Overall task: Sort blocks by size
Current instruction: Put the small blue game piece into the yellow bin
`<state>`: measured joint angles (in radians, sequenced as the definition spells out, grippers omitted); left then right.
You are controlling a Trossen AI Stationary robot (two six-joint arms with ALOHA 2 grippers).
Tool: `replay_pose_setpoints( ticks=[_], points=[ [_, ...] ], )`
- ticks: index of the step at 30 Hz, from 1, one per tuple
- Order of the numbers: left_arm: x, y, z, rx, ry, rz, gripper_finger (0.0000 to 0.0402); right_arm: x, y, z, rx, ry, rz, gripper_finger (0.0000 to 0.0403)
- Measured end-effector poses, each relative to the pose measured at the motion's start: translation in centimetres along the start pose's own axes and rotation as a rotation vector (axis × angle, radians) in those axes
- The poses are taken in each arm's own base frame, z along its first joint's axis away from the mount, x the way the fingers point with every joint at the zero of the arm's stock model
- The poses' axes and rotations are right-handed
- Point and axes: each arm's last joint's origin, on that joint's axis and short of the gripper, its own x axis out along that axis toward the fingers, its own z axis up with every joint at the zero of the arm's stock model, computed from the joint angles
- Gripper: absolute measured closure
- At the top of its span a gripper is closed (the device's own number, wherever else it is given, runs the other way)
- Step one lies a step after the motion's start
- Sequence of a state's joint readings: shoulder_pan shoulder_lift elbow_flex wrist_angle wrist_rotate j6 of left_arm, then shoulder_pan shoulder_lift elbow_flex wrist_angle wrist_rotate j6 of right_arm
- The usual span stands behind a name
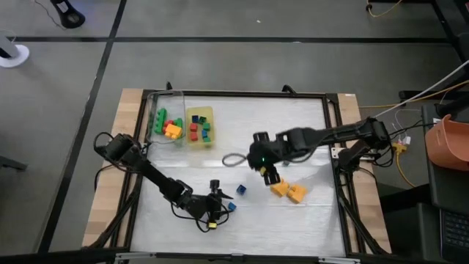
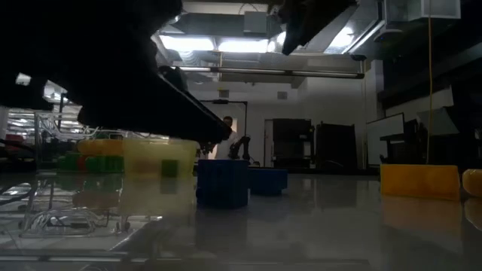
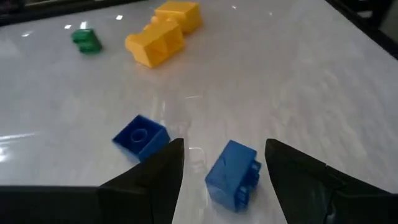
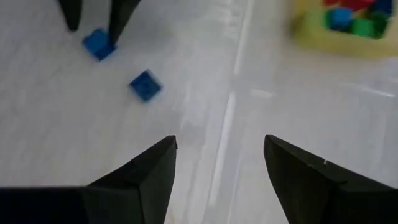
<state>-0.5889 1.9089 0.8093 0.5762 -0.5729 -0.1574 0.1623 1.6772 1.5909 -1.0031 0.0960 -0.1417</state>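
My left gripper (image 3: 221, 171) is spread wide low over the counter (image 1: 293, 125), a small blue block (image 3: 231, 173) lying between its fingers but not yet clasped, and a second blue block (image 3: 140, 137) just beside it. My right gripper (image 4: 217, 168) hangs released and empty near the counter's middle, close to two orange blocks (image 1: 288, 191). Other blocks sit sorted in the yellow tray (image 1: 199, 114) and clear container (image 1: 156, 103).

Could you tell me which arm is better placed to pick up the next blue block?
Left. The left gripper is open with one blue block between its fingers; the right gripper hovers open farther off.
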Motion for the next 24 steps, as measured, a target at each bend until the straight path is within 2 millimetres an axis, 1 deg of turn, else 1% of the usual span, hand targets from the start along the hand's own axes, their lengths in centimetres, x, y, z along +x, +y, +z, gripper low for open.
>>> replay_pose_setpoints(
  ticks=[3, 6, 11, 17, 24],
  points=[
    [0.3, 0.4, 0.1, -0.007, 0.01, -0.051, 0.0191, 0.2, 1.6, -0.1, 0.004, 0.013, 0.023, 0.0162],
    [0.7, 0.9, 0.2, -0.007, 0.013, -0.052, 0.0191, 0.1, 3.2, 0.0, 0.004, 0.007, 0.042, 0.0162],
    [1.2, 1.6, 0.0, -0.021, 0.058, -0.16, 0.0191, -0.3, 5.3, 0.1, -0.025, -0.002, 0.07, 0.0162],
    [1.6, 2.4, 0.0, -0.028, 0.07, -0.171, 0.0191, -0.5, 7.0, 0.2, -0.043, -0.014, 0.093, 0.0162],
    [1.6, 2.6, -0.4, -0.013, 0.121, -0.187, 0.0192, -0.8, 8.3, 0.1, -0.075, -0.019, 0.109, 0.0162]
  ],
)
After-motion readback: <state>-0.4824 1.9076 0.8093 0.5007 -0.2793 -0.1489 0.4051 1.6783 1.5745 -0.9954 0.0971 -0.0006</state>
